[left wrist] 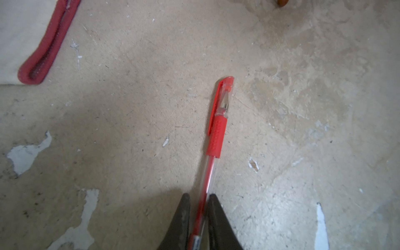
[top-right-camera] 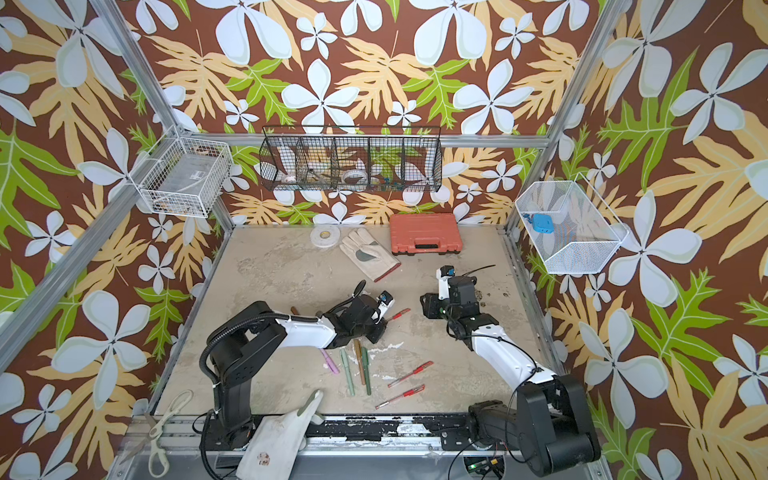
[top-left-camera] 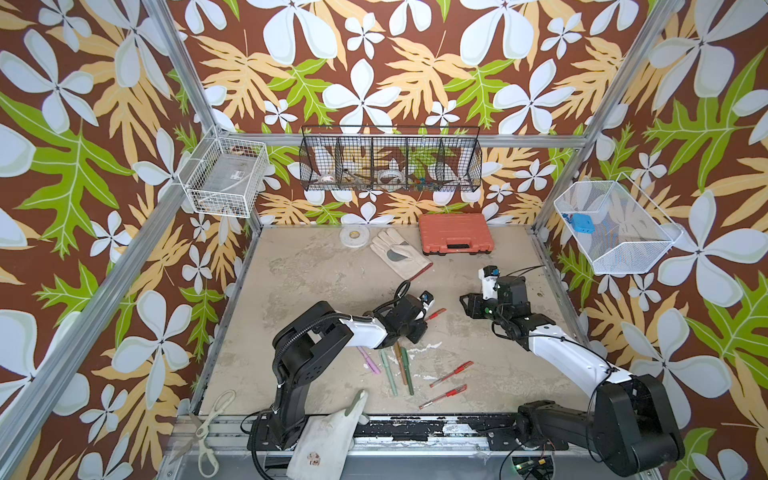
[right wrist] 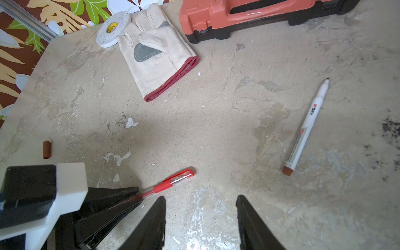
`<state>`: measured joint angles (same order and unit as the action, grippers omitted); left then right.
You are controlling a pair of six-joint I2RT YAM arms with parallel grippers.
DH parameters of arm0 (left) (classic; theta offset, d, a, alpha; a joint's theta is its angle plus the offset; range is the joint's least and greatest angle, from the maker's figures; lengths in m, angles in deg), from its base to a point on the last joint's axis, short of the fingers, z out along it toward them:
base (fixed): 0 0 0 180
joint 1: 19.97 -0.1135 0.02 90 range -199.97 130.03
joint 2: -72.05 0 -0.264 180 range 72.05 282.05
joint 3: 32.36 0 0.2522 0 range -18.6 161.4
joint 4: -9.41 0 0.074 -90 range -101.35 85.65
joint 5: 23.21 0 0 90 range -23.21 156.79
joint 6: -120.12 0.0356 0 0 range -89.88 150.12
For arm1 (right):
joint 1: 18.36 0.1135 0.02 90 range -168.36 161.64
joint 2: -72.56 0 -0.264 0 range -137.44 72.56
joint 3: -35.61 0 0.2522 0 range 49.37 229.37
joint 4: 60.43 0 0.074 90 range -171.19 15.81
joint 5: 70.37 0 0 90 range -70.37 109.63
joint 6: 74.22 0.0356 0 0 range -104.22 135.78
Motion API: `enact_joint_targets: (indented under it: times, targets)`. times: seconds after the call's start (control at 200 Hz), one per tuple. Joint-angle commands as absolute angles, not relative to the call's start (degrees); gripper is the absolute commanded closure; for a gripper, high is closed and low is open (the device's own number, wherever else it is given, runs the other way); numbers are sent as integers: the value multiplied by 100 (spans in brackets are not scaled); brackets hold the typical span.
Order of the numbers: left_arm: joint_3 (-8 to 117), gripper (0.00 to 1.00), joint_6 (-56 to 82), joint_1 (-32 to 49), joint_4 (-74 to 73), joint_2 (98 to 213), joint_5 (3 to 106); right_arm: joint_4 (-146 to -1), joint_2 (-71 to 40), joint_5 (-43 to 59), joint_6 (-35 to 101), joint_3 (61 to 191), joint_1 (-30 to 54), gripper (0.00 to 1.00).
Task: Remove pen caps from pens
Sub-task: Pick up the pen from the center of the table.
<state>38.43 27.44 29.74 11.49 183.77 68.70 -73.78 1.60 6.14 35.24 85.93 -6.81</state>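
near right claw (right wrist: 200, 199), white marker (right wrist: 306, 127), 'm' logo, left claw (left wrist: 199, 195) closing on red pen (left wrist: 216, 138)

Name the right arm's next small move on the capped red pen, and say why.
Probably ease the right tool forward around the cap and close on it. The left tool is closing on the clear barrel of the red gel pen. The cap is on, at the pen's free end, and the right tool's jaws stand open and empty well short of it.

Left end effector (top-left-camera: 420, 321) low, over red pen (top-left-camera: 435, 314) (one end showing)
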Motion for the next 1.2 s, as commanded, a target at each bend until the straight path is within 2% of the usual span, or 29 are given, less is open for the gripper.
enact_joint_targets:
  times: [0.0,0.41,0.716,0.841,1.006,1.191]
  targets:
    - [3859,83,2836,2994,872,18465,6794,-7312,199,640,3485,8594,-681,48]
    - [3960,92,2767,3028,755,18518,6958,-7362,382,680,3476,8581,-676,48]
    - [3446,96,2316,2929,1367,17705,6863,-7418,624,336,3426,8622,-676,47]
    - [2926,97,1854,2612,1983,17053,6339,-7359,716,-136,3414,8655,-679,46]
    - [1884,97,1087,2040,3498,15962,5554,-7110,749,-1086,3607,8759,-676,45]
    - [1111,97,705,1901,4403,15073,5542,-6328,595,-2192,4131,8843,-510,45]
